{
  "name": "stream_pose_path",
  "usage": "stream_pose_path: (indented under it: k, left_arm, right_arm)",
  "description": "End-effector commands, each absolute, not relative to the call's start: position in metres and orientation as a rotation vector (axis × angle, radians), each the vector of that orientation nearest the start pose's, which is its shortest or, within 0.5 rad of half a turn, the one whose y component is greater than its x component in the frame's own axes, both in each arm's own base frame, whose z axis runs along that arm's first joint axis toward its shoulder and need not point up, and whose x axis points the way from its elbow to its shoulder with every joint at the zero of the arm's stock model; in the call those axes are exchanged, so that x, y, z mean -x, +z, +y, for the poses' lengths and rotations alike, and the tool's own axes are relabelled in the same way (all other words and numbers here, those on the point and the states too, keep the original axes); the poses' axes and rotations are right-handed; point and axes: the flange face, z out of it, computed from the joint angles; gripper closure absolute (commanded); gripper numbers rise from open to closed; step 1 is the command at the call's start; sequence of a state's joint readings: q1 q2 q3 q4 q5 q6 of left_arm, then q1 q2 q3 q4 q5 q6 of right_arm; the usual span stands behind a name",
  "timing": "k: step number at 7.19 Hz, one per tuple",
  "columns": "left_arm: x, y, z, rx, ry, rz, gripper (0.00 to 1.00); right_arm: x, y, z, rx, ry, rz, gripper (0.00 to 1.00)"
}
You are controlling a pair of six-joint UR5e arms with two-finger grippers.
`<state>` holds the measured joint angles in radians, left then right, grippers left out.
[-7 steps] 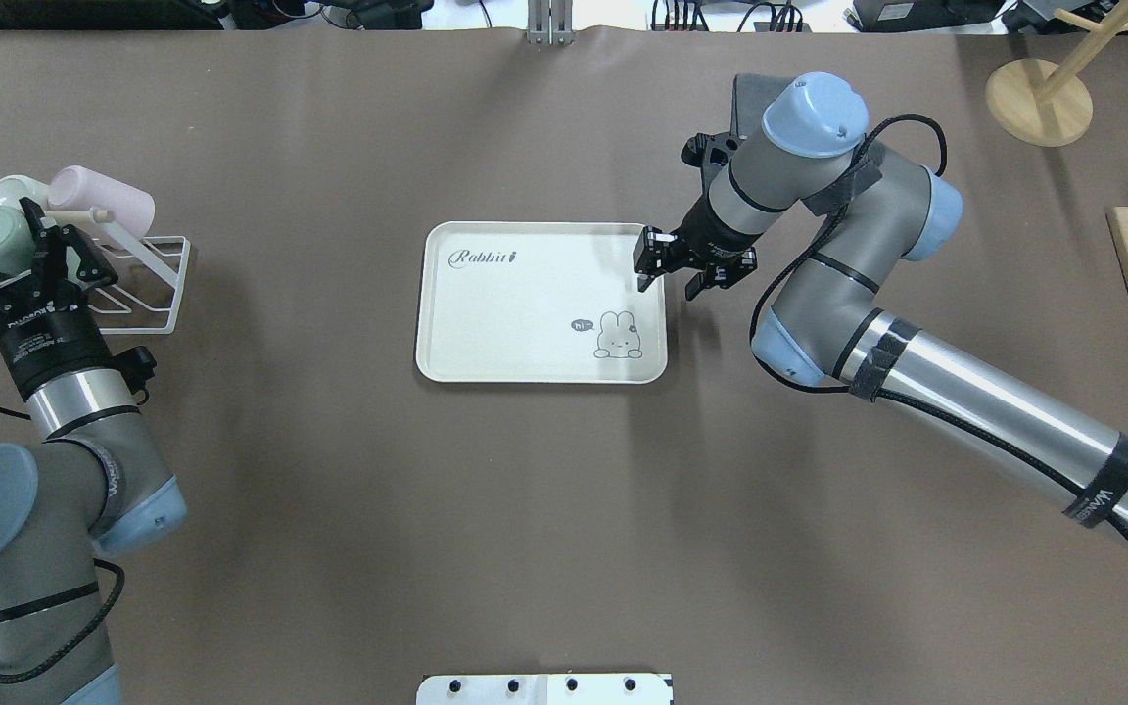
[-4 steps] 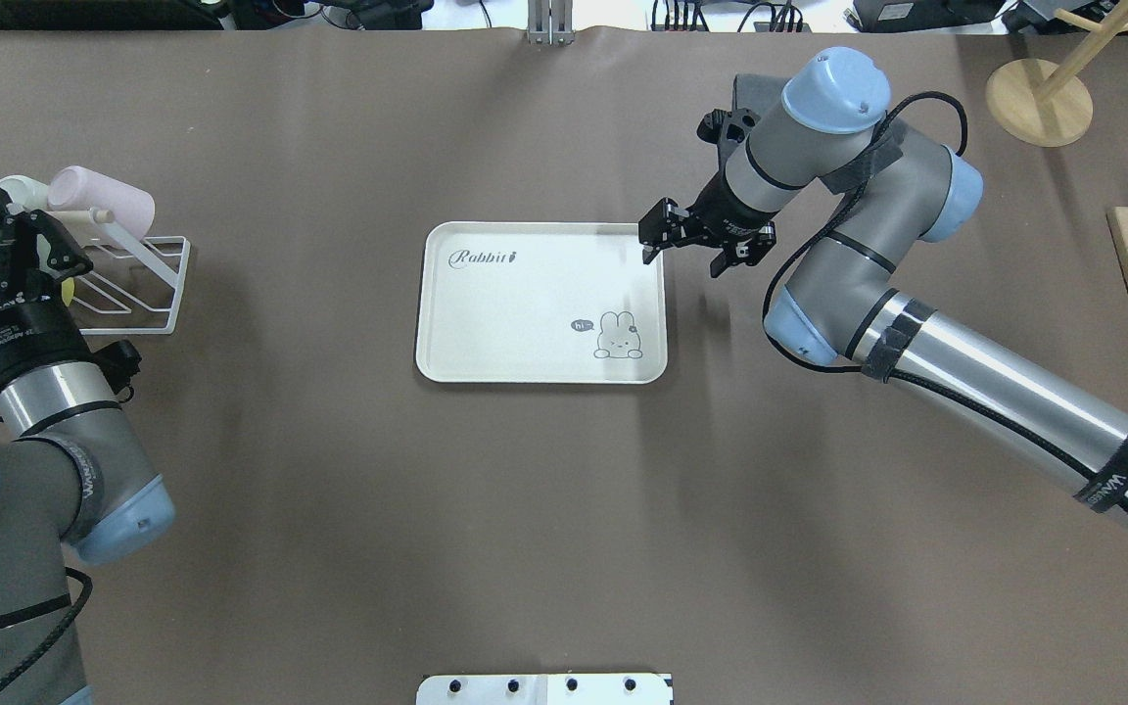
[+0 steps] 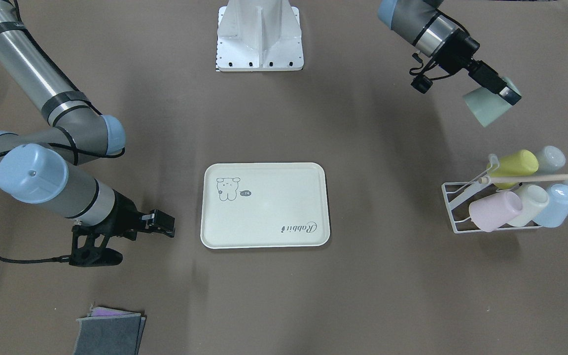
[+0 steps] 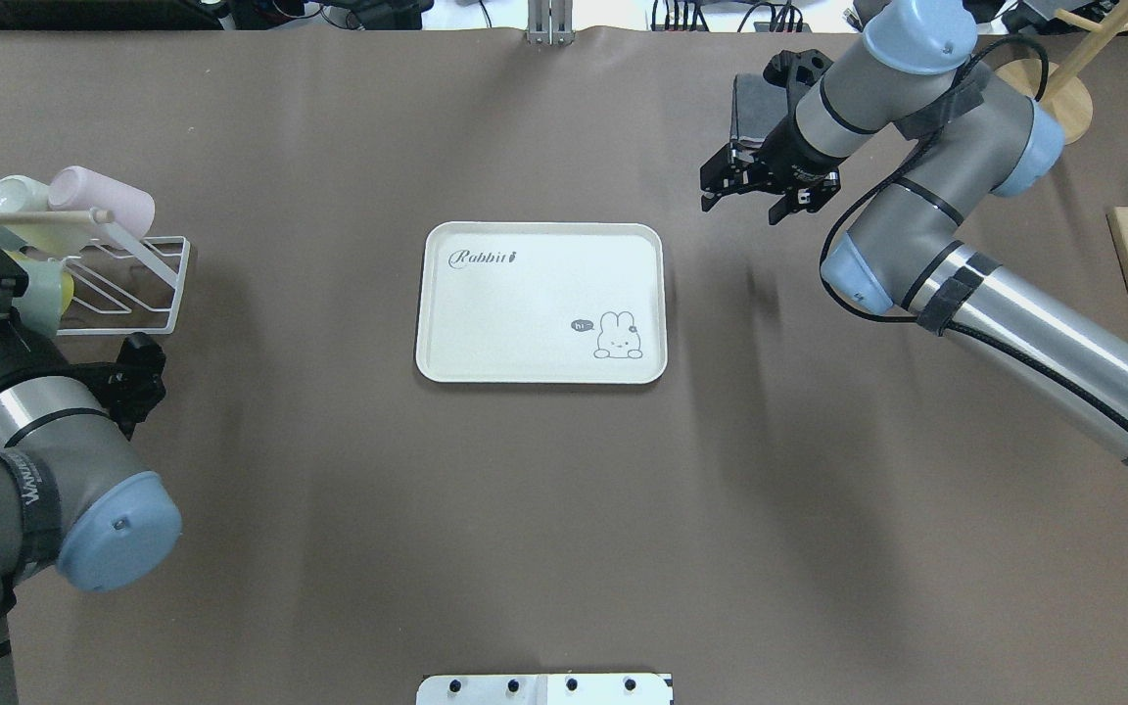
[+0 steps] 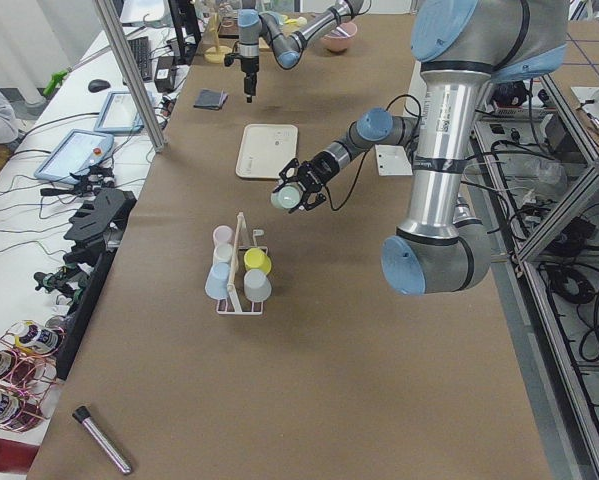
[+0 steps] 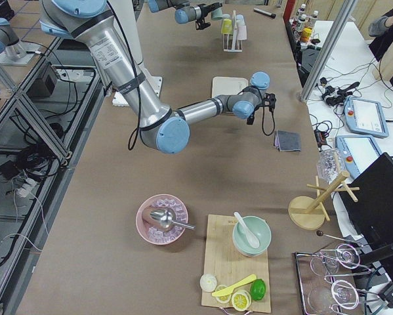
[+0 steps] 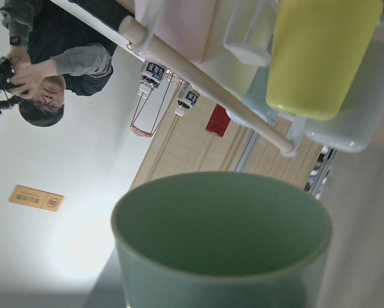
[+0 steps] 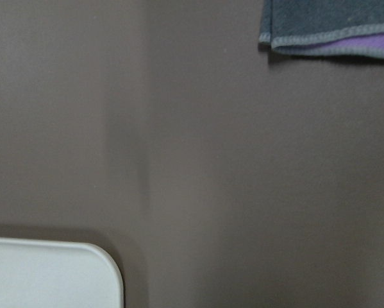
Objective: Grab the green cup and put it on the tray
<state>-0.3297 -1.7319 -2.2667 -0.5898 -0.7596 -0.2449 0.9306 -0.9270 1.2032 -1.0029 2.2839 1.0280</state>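
Left hand (image 3: 504, 93): clenched on the green cup (image 3: 485, 107); held above the surface (image 3: 363, 296), on the robot's side of the rack (image 3: 456, 199).
Green cup: gripped around the body and tilted, with its open mouth turned toward the left wrist camera; apart from the rack and well apart from the tray (image 3: 264, 212).
Rack: white wire, stood on the surface at the robot's left, with a wooden rod (image 3: 535, 176) along its top. Five cups are lodged in it on their sides: a yellow-green cup (image 3: 513, 165), a grey-blue cup (image 3: 550, 159), a pink cup (image 3: 493, 211), a cream cup (image 3: 530, 203) and a blue cup (image 3: 557, 204).
Tray: cream, with rounded corners and a raised rim; laid flat at the middle of the surface. A small animal drawing and the word "Rabbit" are printed on it.
Right hand (image 4: 742, 206): released, fingers parted, nothing between them; held above the surface near the tray's far right corner, not touching it.
Cloths (image 3: 109, 333): grey over purple, folded, laid at the far edge on the robot's right.
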Motion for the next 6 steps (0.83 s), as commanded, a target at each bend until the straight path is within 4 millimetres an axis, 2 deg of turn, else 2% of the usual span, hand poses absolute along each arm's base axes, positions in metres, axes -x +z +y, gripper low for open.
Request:
stream_pose_path:
  k: [1,2,3,4,5,6]
  left_arm:
    - [-0.367,0.345,-0.308,-0.660,0.511,-0.204,0.82]
    - [-0.383,0.331,-0.303,-0.727,0.278,0.027,0.83]
    - [-0.403,0.321,-0.304,-0.782,0.185,0.185,0.83]
    - [-0.410,0.301,-0.305,-0.831,0.131,0.325,0.83]
    - [-0.419,0.281,-0.306,-0.873,0.087,0.444,0.83]
    - [-0.437,0.259,-0.309,-0.923,0.033,0.587,0.83]
  right_arm:
    - [0.367,0.393,-0.659,-0.109,-0.006,-1.007,0.00]
    - [0.343,0.407,-0.669,-0.139,-0.054,-0.971,0.00]
    - [0.294,0.418,-0.691,-0.158,-0.096,-0.909,0.00]
    - [0.223,0.418,-0.711,-0.184,-0.143,-0.851,0.00]
    - [0.183,0.394,-0.692,-0.166,-0.126,-0.804,0.00]
    - [0.187,0.373,-0.637,-0.147,-0.139,-0.724,0.00]
